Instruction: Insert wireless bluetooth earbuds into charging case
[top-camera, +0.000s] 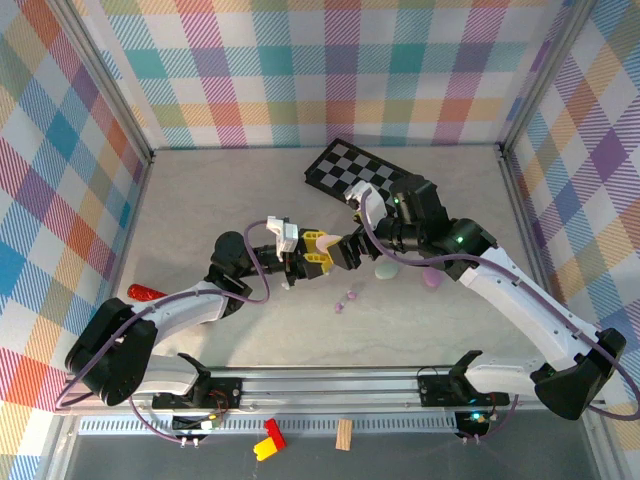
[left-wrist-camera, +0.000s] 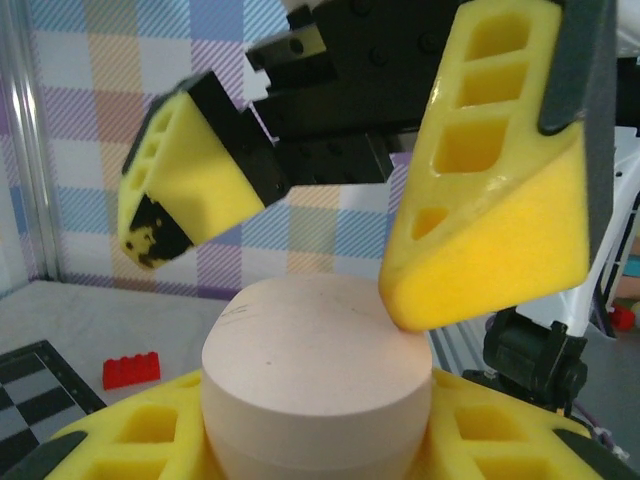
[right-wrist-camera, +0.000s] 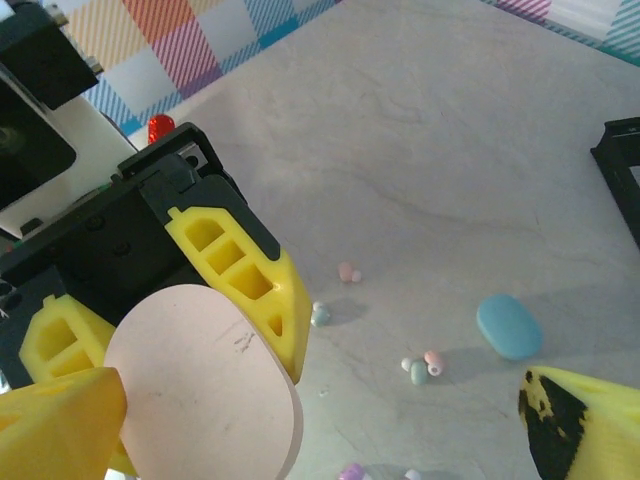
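Left gripper (top-camera: 315, 252) is clamping a pink case (left-wrist-camera: 315, 360) from both sides, holding it up over the middle of the tabletop (right-wrist-camera: 420, 150). Right gripper (left-wrist-camera: 285, 270) is hanging over it, spread wide and gripping nothing, with one finger (left-wrist-camera: 470, 250) touching the case's top edge. Earbuds (right-wrist-camera: 346, 271) are lying loose on the tabletop toward the near edge, none in the case, which is looking shut. Risk imo: that finger is touching off-centre, so any push could be twisting the smooth case out of the clamp. Not seeing any brand or text, just a faint scuff (left-wrist-camera: 235, 312).
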